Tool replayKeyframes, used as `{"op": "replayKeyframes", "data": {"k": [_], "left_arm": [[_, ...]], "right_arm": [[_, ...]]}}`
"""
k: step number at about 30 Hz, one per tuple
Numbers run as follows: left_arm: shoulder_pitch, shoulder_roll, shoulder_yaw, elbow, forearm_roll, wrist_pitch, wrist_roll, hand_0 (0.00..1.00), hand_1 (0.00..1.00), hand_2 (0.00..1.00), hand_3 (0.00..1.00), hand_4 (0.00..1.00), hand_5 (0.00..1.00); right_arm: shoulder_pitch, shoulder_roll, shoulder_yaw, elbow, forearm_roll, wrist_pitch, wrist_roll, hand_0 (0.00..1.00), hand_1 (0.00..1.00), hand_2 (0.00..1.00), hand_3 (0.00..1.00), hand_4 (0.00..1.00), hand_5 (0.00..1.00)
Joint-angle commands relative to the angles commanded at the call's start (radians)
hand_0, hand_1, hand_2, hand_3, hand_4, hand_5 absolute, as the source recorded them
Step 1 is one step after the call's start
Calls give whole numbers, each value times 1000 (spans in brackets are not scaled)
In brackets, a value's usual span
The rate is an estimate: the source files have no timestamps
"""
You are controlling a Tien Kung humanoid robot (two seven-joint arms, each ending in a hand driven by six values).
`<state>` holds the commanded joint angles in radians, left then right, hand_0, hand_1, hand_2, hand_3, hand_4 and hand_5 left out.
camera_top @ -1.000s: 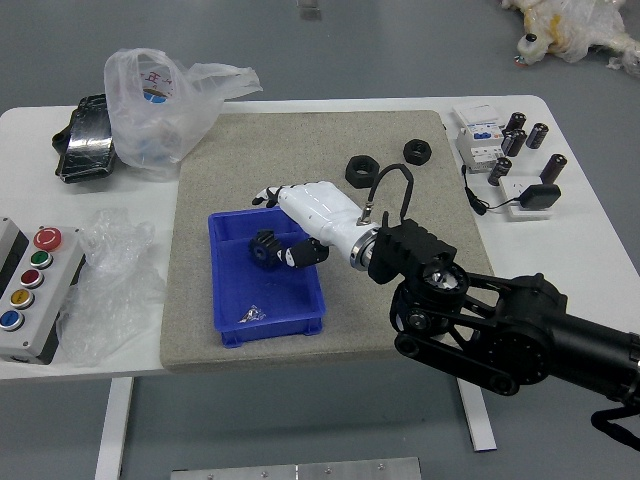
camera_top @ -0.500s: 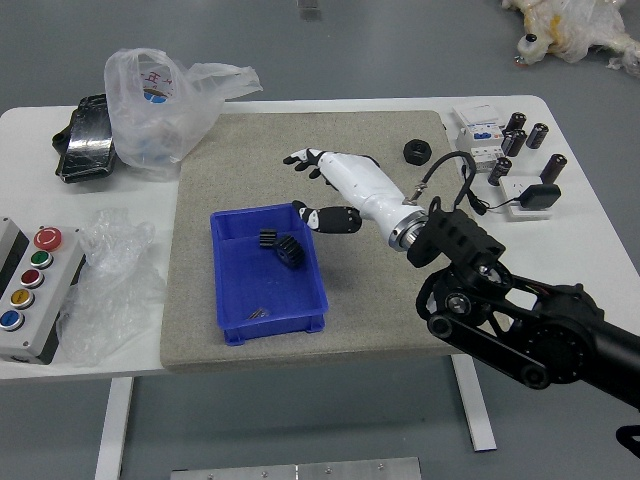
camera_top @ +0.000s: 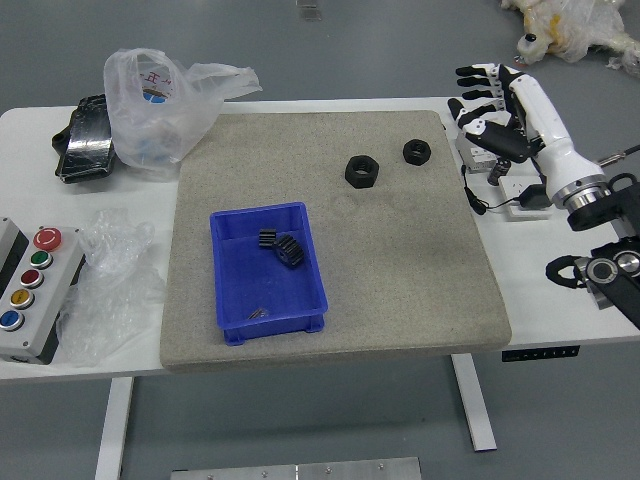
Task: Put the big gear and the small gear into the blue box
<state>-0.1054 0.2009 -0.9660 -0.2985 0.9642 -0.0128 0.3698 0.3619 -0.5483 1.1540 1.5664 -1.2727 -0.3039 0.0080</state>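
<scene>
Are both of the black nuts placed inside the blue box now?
No, both black nuts rest on the grey mat, outside the blue box.

Big gear (camera_top: pixel 290 251) and small gear (camera_top: pixel 267 237) in blue box (camera_top: pixel 250 290), right hand (camera_top: pixel 538 118) empty, well apart.

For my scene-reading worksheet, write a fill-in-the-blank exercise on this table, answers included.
1. The box holding the two gears is coloured ____.
2. The number of black hex nuts on the mat is ____.
3. The robot hand in view is the robot's ____ one.
4. The farthest button on the control panel is ____.

Missing words: blue; two; right; red.
</scene>
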Motion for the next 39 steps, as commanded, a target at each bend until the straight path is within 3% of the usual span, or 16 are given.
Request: {"op": "replayKeyframes", "data": {"k": [1,7,11,21,29,39], "left_arm": [[-1,1,-1,1,1,-1,-1,724,651,655,747,741,459],[-4,3,10,3,-9,-1,-6,724,651,655,748,742,459],[-3,5,20,2,-20,1,-6,724,651,655,748,742,459],[-8,20,29,-4,-35,10,4,724,651,656,748,743,460],[-37,54,45,-8,-35,9,8,724,651,656,748,742,460],[-25,37,46,-13,-44,13,17,724,652,656,748,742,460]], "right_arm": [[-11,-4,29,1,14,1,3,562,694,720,716,746,620],[-49,-18,179,-2,29,6,5,564,696,722,720,757,653],[-57,-9,217,-6,15,6,1,564,696,722,720,757,653],[-37,45,196,-48,40,5,19,597,707,725,725,760,665],[6,75,131,-73,-4,-1,-1,606,710,728,728,761,666],[8,82,102,-79,-70,-7,-25,615,711,729,733,770,689]]}}
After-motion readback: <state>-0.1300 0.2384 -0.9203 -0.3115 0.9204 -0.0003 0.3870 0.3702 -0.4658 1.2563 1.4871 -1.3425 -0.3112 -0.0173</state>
